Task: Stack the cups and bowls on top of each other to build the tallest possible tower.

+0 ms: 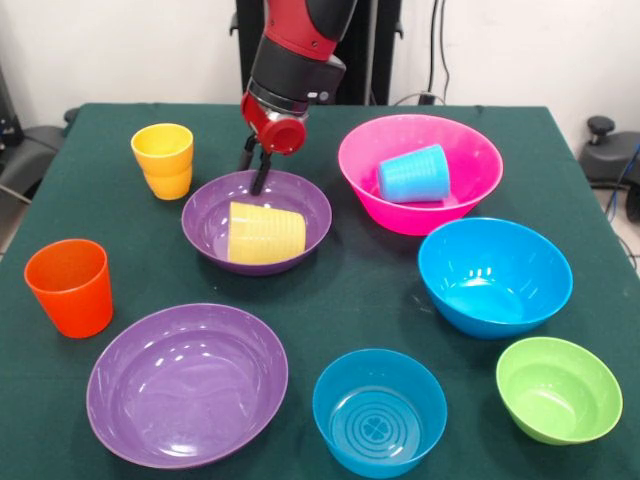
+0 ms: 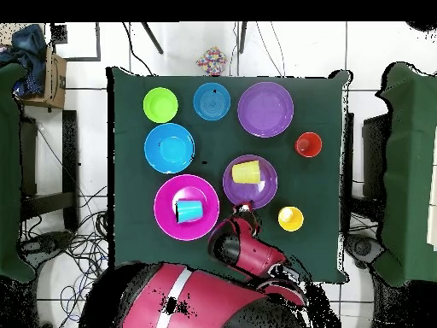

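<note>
Six bowls and four cups that I can count sit on the green table (image 1: 60, 160). My claw (image 1: 256, 172) hangs over the far rim of a purple bowl (image 1: 310, 215), its two dark fingers (image 1: 263, 172) pointing down close together with nothing held between them; their tips are at or just inside the rim, and I cannot tell whether they touch it. In that bowl, just in front of my claw, a pale yellow ribbed cup (image 1: 267, 233) lies on its side.

Seen from the front, a big pink bowl (image 1: 465, 150) sits just to the right of my claw, with a light blue cup (image 1: 412, 174) tipped on its side inside it. To the left of my claw an amber cup (image 1: 163, 158) stands upright; it shows a ridge around its middle, so it may be two cups nested, though I cannot be sure. Nearer the front edge on that side an orange cup (image 1: 70, 285) stands upright and empty.

Along the near part of the table sit a second, wider purple bowl (image 1: 187, 384), a small blue bowl (image 1: 379, 412), a small green bowl (image 1: 559, 389), and behind those last two a big blue bowl (image 1: 494, 276). All four are empty and right side up, each apart from the others.
</note>
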